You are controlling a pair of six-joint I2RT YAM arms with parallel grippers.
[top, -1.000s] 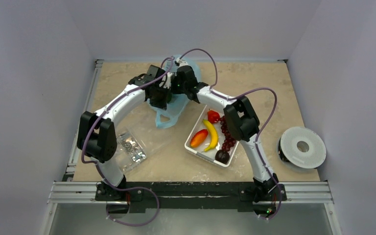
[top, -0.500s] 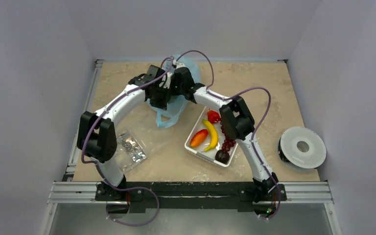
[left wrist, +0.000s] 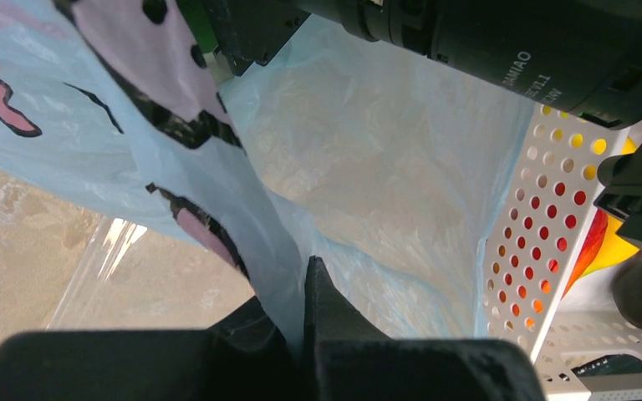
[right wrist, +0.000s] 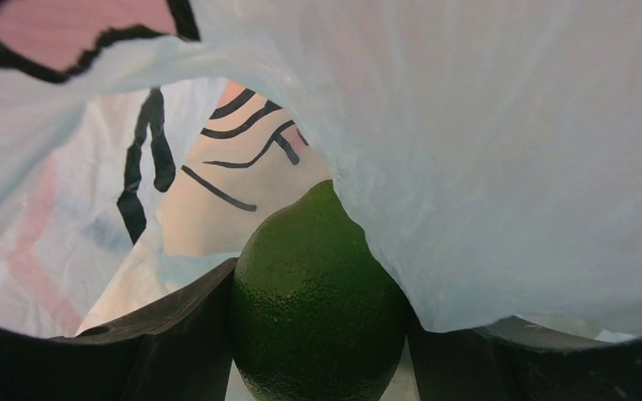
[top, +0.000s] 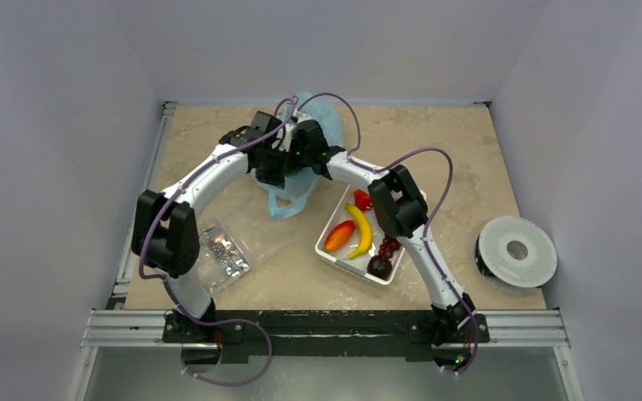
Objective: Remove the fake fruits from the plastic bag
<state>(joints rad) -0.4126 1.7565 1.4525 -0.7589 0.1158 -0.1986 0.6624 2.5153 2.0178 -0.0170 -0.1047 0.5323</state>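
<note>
The biggest thing on my screen is the beige table (top: 468,150), with both arms reaching to its far middle, where they meet over the plastic bag (top: 291,199). The bag is thin, crinkled, see-through pale blue film with pink patches outlined in black; it is bunched up under the two wrists, and one looped handle trails toward me. Just to its right is a white perforated tray (top: 333,219), set at an angle. A white spool (top: 516,251) lies well apart at the right edge of the table, and a clear packet of metal bits (top: 224,251) lies on the left. In the tray I see a yellow banana (top: 361,231) with an orange-red mango (top: 339,236) just beside it. There is also a dark-red grape bunch (top: 389,246), a dark plum (top: 379,266) at the near corner and a small red fruit (top: 362,200) at the far end. My left gripper (left wrist: 297,305) is pinched tight on a fold of the bag's film. My right gripper (right wrist: 318,334) is inside the bag's mouth, its fingers pressed to either side of a glossy green fruit (right wrist: 318,292) with a pointed top and the film draped over it.
</note>
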